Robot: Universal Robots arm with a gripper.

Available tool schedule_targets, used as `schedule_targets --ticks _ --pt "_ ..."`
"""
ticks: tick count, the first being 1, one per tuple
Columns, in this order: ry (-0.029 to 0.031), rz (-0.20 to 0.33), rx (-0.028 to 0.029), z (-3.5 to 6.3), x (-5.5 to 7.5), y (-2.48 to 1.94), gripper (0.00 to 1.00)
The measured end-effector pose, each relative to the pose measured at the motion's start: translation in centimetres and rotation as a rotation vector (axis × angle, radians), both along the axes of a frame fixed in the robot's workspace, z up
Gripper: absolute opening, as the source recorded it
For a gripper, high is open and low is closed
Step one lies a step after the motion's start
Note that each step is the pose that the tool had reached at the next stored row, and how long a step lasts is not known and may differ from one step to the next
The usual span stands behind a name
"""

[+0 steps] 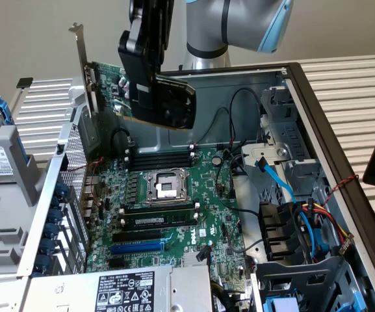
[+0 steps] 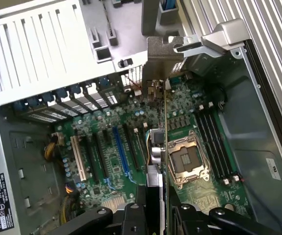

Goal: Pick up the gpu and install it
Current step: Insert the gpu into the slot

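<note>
Gripping gpu (image 1: 174,104) with claw (image 1: 142,84) partly closed on it; holding it upright in air above motherboard (image 1: 193,195) inside open case (image 1: 323,130), silver bracket (image 1: 82,58) toward exterior view's left.

**Held aloft, not yet seated**

We see the pincer (image 1: 145,104) clamped on the gpu (image 1: 174,103), holding it tilted in the air above the motherboard (image 1: 193,214) of the open case (image 1: 252,88), its silver bracket (image 1: 82,62) toward the exterior view's left.
</note>
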State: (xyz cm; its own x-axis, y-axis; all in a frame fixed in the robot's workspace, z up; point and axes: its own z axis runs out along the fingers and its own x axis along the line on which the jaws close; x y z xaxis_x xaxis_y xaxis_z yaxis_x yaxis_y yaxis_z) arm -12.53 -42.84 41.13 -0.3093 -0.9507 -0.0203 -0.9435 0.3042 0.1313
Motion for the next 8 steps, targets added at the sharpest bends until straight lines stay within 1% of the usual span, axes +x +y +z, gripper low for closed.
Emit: schedule_targets --ticks 4,8 --pt "-0.0136 0.064 0.0 -0.12 0.01 0.0 0.27" --pt "-0.033 0.11 -0.0002 -0.32 0.01 -0.01 0.27"
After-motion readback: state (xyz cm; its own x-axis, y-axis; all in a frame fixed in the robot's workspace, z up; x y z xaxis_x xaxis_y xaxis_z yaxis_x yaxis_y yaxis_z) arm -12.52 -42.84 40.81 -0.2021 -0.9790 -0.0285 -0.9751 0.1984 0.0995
